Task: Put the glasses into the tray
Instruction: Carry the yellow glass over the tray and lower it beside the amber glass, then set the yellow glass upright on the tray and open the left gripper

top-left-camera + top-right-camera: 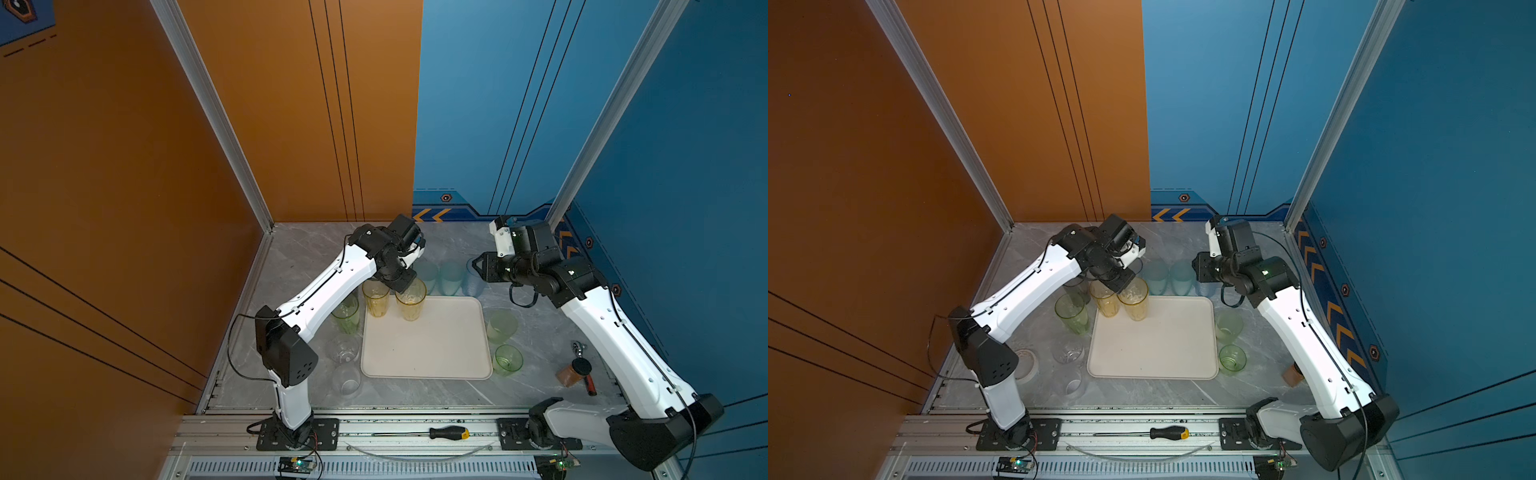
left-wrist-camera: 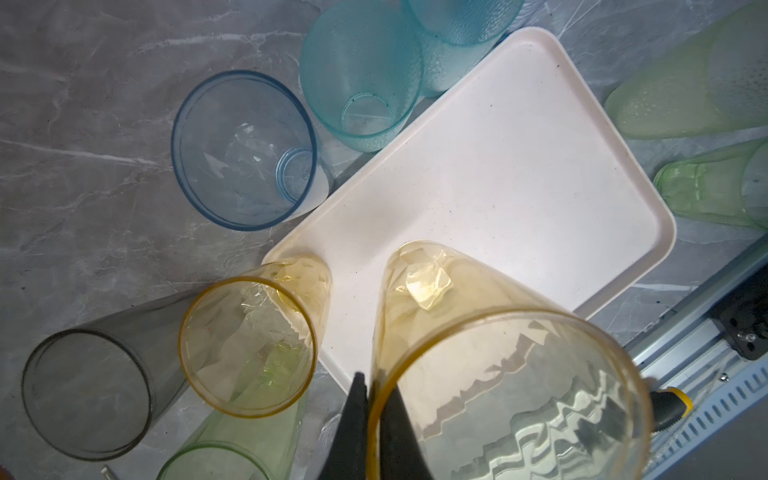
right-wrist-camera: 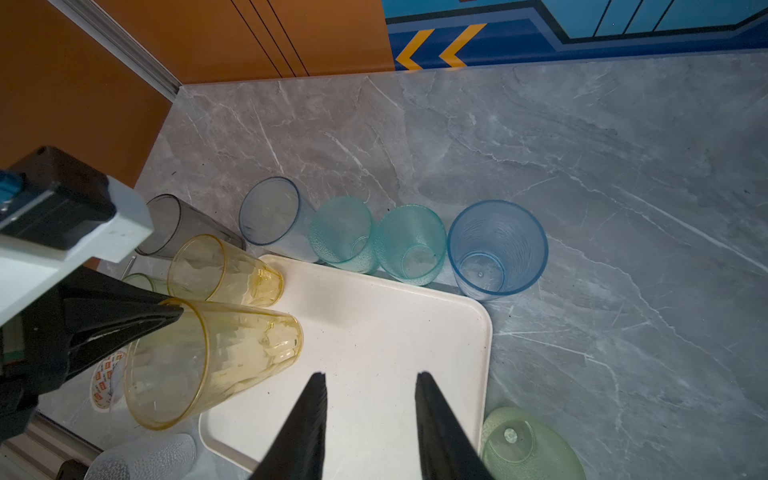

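Observation:
My left gripper (image 1: 405,286) (image 2: 372,382) is shut on the rim of a tall yellow glass (image 1: 411,305) (image 2: 498,374), one finger inside and one outside. The glass's base is over the far left part of the cream tray (image 1: 424,345) (image 3: 395,332); I cannot tell whether it rests there. A second yellow glass (image 1: 376,301) (image 3: 224,270) stands at the tray's far left corner. My right gripper (image 1: 478,266) (image 3: 370,376) hangs open and empty above the tray's far right corner. Teal glasses (image 1: 428,276) and a blue glass (image 3: 496,249) line the far edge.
Green glasses (image 1: 347,318) (image 1: 501,326) (image 1: 508,359), clear ones (image 1: 343,349) and a smoky grey one (image 2: 87,390) stand round the tray. A brown jar (image 1: 575,372) and a red-handled tool (image 1: 590,384) lie at the right, a tape roll (image 1: 1025,365) at the left, a screwdriver (image 1: 449,433) on the front rail.

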